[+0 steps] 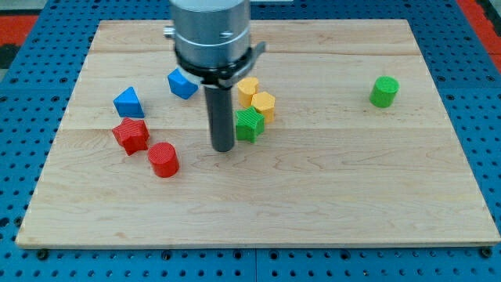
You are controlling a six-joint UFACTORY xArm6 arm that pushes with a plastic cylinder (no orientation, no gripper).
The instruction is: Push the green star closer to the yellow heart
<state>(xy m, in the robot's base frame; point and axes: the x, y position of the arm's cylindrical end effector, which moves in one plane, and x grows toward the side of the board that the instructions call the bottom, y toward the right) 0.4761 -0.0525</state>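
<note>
While my tip [223,148] rests on the desk [329,196] just left of the green star [249,124], that star touches the yellow hexagon [264,104] below the yellow heart [247,89]; no hand shows.

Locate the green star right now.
The green star sits near the board's centre, just right of my tip, touching the yellow hexagon above it, with the yellow heart beyond.
</note>
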